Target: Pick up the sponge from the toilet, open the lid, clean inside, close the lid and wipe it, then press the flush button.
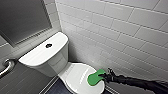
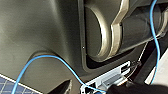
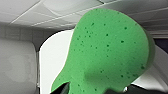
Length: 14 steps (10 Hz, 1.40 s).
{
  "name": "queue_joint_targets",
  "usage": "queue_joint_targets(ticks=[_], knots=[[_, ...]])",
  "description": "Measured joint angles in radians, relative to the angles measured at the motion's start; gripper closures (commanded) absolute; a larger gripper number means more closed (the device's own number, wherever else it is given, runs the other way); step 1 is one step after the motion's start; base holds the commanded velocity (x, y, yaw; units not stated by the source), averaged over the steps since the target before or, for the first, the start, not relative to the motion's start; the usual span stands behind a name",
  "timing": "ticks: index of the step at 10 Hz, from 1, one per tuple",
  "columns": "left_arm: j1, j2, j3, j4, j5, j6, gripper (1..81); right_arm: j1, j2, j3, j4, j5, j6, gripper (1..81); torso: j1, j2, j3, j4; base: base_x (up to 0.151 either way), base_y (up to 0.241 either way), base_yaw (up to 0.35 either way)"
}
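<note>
The white toilet (image 1: 45, 53) stands against the tiled wall with its lid (image 1: 75, 75) down. The dark flush button (image 1: 48, 45) sits in the middle of the tank top. A bright green sponge (image 1: 95, 78) lies on the lid's near right edge. My right arm comes in from the right, and the right gripper (image 1: 105, 76) is at the sponge's end, open, with a dark finger on each side of it. In the right wrist view the sponge (image 3: 110, 50) looms large in front of the white lid (image 3: 52, 65).
A white tiled wall (image 1: 120, 32) runs close along the toilet's right side. A metal grab bar (image 1: 7, 66) is fixed at the left. Dark floor (image 1: 57, 88) shows beside the bowl. A blue cable (image 2: 50, 58) crosses the left wrist view.
</note>
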Motion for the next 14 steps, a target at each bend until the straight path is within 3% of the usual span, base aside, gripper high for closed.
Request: queue_joint_targets(ticks=[5, 7, 10, 14], knots=[[0.000, 0.000, -0.001, 0.000, 0.001, 0.000, 1.0, -0.001, 0.059, -0.045, 0.000, -0.001, 0.000, 1.0, 0.061, -0.094, -0.015, 0.000, 0.000, 0.000, 0.000], [-0.001, 0.000, -0.001, 0.000, 0.002, 0.000, 1.0, -0.002, 0.060, -0.050, 0.000, 0.010, 0.011, 1.0, 0.063, -0.098, -0.027, 0.000, 0.000, 0.000, 0.000], [0.000, 0.000, -0.001, 0.000, 0.002, 0.000, 1.0, -0.005, 0.067, -0.064, 0.000, 0.031, 0.086, 1.0, 0.063, -0.098, -0.029, 0.000, 0.000, 0.000, 0.000], [0.000, 0.000, -0.001, 0.000, 0.002, 0.000, 1.0, -0.005, 0.072, -0.067, -0.009, 0.044, 0.079, 1.0, 0.063, -0.098, -0.029, 0.000, 0.000, 0.000, 0.000]])
